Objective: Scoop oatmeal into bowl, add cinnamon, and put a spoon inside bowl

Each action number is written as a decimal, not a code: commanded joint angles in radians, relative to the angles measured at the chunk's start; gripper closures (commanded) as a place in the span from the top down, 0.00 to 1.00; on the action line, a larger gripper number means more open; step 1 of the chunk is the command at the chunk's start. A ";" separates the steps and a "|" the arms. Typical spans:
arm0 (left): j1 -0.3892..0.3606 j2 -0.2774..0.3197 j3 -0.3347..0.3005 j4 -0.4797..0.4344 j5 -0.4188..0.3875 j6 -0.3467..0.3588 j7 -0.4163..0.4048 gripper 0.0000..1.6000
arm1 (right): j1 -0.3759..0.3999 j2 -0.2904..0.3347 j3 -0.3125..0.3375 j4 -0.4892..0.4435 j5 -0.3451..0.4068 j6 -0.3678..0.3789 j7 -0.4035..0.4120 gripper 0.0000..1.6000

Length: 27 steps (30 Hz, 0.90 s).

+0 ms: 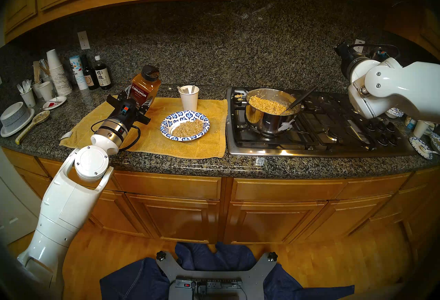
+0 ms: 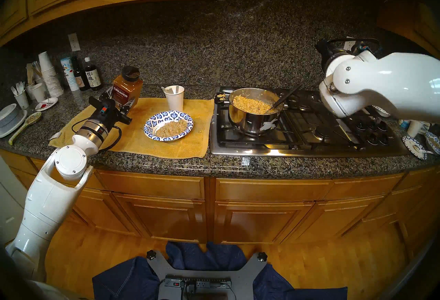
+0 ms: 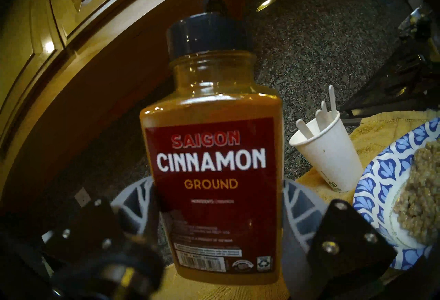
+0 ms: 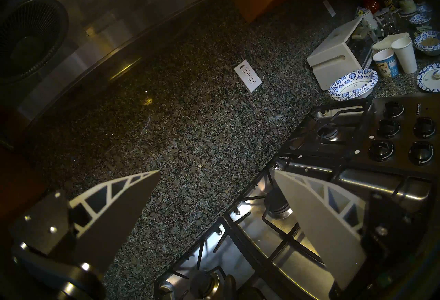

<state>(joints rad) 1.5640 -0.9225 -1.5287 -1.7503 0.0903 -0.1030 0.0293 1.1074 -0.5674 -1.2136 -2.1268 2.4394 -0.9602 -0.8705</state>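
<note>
Cinnamon jar [image 1: 145, 87]: clamped low on its body by the left gripper [image 1: 137, 102], lid flap open, raised off the yellow towel [image 1: 166, 140] for shaking.
Bowl [image 1: 166, 123]: right of that gripper, oatmeal [image 1: 188, 127] already in.
Left wrist view: fingers [image 3: 295, 206] press both jar sides; spoons [image 3: 325, 111] wait in the paper cup [image 3: 333, 161] beyond.
Right gripper [image 4: 215, 180]: spread wide, empty, parked above the stove [image 4: 297, 233].

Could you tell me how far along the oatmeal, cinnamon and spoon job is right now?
Done: oatmeal already lies in the blue-patterned bowl. In hand: the left gripper is closed on the cinnamon jar, held tilted above the yellow cloth; no powder shows on the oatmeal. Left: dusting the cinnamon, then moving a white spoon from the paper cup into the bowl. The right gripper hangs open over the stove.
</note>
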 commanded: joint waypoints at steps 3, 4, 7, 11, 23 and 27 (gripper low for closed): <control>-0.076 0.043 -0.010 0.003 0.101 -0.089 0.038 0.00 | 0.027 -0.002 0.018 0.008 -0.011 0.000 -0.061 1.00; -0.078 0.045 -0.009 0.008 0.114 -0.097 0.041 0.00 | 0.027 -0.002 0.018 0.008 -0.011 0.000 -0.061 1.00; -0.082 0.048 -0.007 0.019 0.136 -0.113 0.046 0.00 | 0.027 -0.003 0.019 0.008 -0.011 0.000 -0.063 1.00; -0.089 0.049 0.002 0.036 0.182 -0.145 0.064 0.00 | 0.028 -0.003 0.019 0.008 -0.011 0.000 -0.064 1.00; -0.118 0.052 0.047 0.075 0.342 -0.240 0.126 0.00 | 0.028 -0.004 0.017 0.009 -0.007 0.000 -0.058 1.00; -0.134 0.059 0.063 0.103 0.432 -0.275 0.157 0.00 | 0.028 -0.005 0.016 0.009 -0.005 0.000 -0.056 1.00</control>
<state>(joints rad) 1.5077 -0.8759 -1.4623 -1.6463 0.4320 -0.3162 0.1158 1.1075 -0.5707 -1.2153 -2.1265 2.4460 -0.9602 -0.8705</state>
